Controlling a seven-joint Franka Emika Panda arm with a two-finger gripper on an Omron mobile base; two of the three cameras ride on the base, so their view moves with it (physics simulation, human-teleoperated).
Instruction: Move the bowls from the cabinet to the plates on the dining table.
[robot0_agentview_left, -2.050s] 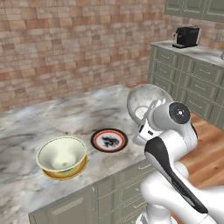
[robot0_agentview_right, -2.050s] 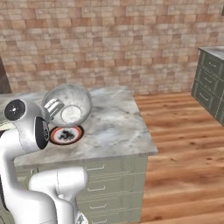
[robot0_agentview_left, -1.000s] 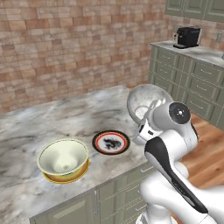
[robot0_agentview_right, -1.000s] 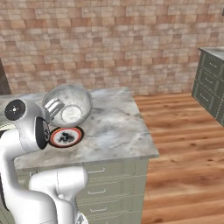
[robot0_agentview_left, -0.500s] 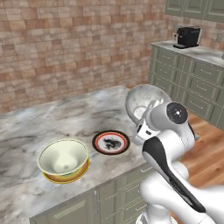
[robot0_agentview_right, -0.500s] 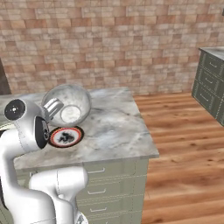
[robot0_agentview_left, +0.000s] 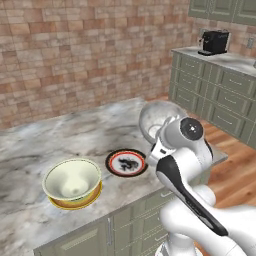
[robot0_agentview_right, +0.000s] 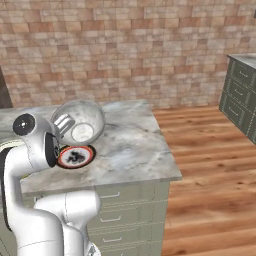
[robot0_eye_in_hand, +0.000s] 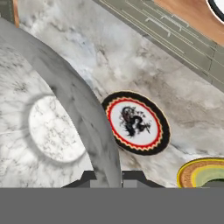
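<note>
Mottled grey stone-like bowl (robot0_agentview_right: 80, 121) hangs above the marble desk (robot0_agentview_right: 135, 145), its rim pinched in our closed tool (robot0_eye_in_hand: 107, 177). We see the dark, red-ringed round plate (robot0_eye_in_hand: 136, 122) lying just beside and below it, still bare.

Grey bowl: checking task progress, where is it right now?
The grey bowl hangs tilted in the gripper above the dining table, just beyond the dark plate.
</note>
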